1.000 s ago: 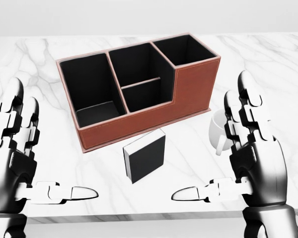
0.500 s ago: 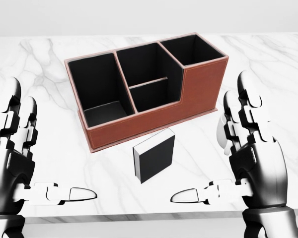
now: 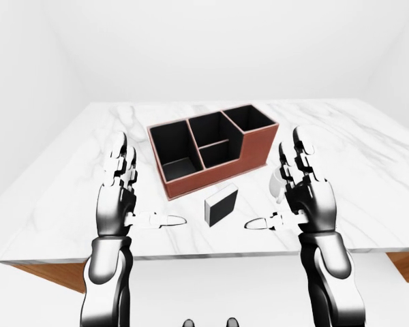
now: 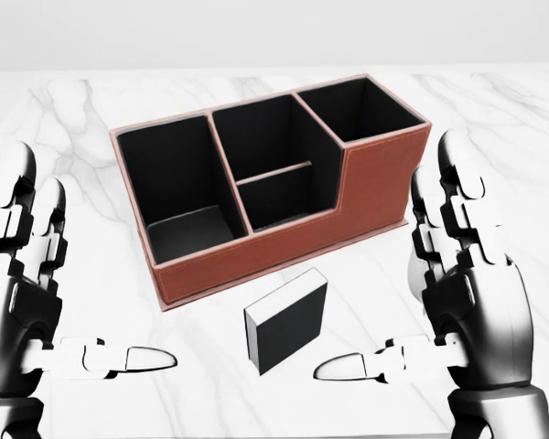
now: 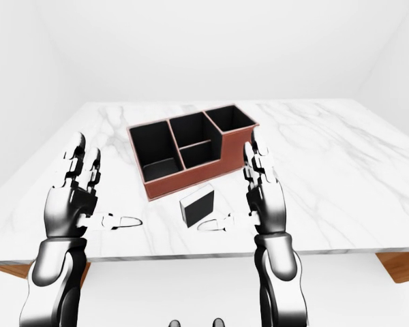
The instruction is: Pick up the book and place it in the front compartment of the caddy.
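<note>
Book (image 4: 287,320) stands on edge on the marble table (image 3: 368,177), just off the caddy (image 4: 256,197) at its 6 o'clock, between my hands. Whole head view has slid down and grown over the last second, so my base moved closer; the things didn't. Left hand (image 4: 27,302) and right hand (image 4: 462,293) both spread, holding nothing; grasp not started.

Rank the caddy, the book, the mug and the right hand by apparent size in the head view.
1. Caddy.
2. Right hand, inflated by nearness to the camera.
3. Book.
Mug: mostly hidden behind the right hand, so unrankable.
</note>
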Tool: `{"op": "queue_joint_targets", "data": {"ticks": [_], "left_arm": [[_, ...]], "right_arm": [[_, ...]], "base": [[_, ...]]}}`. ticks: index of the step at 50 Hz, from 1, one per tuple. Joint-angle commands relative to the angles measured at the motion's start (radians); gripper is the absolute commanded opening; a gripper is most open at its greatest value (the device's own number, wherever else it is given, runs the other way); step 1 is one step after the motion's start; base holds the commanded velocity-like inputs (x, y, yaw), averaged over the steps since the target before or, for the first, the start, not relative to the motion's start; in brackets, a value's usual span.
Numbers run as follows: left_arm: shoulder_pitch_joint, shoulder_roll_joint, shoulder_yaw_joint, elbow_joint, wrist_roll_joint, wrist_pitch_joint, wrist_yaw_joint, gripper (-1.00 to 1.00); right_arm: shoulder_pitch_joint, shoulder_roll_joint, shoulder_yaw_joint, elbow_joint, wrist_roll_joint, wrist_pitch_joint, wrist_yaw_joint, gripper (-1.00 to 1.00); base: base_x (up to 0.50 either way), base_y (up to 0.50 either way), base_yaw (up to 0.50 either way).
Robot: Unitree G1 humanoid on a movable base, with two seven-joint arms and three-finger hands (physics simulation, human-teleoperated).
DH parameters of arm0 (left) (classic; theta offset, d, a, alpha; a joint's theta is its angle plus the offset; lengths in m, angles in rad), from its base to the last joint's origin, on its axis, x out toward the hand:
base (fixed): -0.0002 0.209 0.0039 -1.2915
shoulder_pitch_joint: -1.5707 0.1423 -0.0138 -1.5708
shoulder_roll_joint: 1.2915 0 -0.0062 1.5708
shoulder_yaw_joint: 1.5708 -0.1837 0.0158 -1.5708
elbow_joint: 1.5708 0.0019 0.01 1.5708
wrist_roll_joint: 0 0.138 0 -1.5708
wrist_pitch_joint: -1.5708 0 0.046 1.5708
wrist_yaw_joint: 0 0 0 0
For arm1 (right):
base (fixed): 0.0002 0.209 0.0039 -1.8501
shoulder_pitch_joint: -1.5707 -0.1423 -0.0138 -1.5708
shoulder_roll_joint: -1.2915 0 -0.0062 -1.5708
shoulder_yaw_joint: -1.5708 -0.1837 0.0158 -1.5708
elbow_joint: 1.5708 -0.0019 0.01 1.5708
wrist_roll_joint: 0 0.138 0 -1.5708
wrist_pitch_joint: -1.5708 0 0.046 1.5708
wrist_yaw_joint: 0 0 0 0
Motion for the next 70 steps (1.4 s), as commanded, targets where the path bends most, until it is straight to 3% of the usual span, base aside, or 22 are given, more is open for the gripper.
{"op": "queue_joint_targets", "data": {"ticks": [1,28,70], "left_arm": [[-0.004,0.0,0.001,-0.002,-0.001,0.0,-0.001,1.0],[-0.006,0.001,0.004,0.014,-0.004,0.0,-0.001,1.0],[-0.009,0.005,0.018,0.003,-0.007,0.0,-0.01,1.0]], "right_arm": [[0.003,0.0,0.001,-0.012,0.01,0.0,0.005,1.0],[-0.009,-0.003,-0.004,0.002,-0.003,0.0,-0.001,1.0],[-0.023,-0.008,0.029,-0.044,-0.067,0.0,0.011,1.0]], "base": [[0.5,0.0,0.0],[0.49,0.0,0.0],[0.04,0.0,0.0]]}}
